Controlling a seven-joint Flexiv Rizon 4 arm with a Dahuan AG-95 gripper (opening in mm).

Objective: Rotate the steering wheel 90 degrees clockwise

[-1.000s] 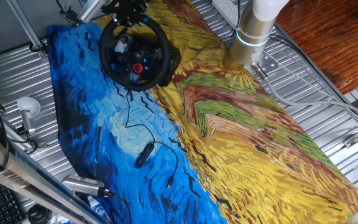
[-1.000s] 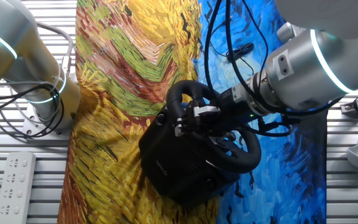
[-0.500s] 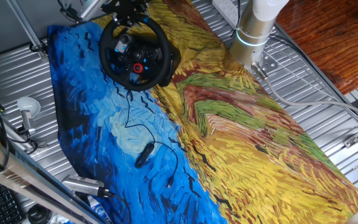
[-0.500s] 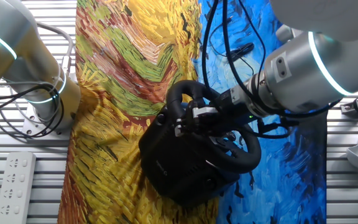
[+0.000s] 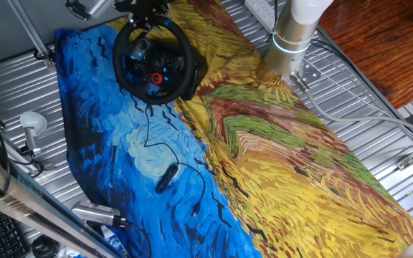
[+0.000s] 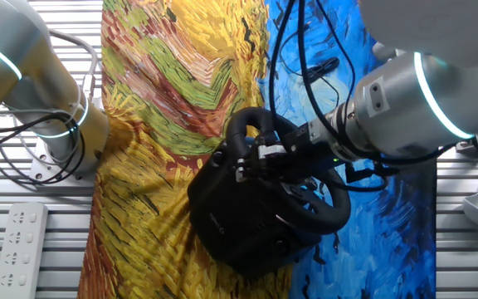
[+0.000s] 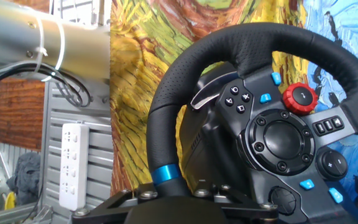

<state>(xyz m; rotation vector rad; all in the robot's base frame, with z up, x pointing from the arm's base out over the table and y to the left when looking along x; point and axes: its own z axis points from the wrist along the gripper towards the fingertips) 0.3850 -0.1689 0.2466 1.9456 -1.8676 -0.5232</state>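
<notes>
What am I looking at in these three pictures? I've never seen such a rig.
A robot arm works at a table covered with a painted cloth. Two pictures come from fixed cameras on different sides of the table; the third comes from a camera on the arm's hand, looking along its fingers. On the cloth stands a black steering wheel with a red button, and nearer the camera lies a small black device on a thin cable. The gripper is at the wheel's rim and seems closed on it, by the blue stripe.
</notes>
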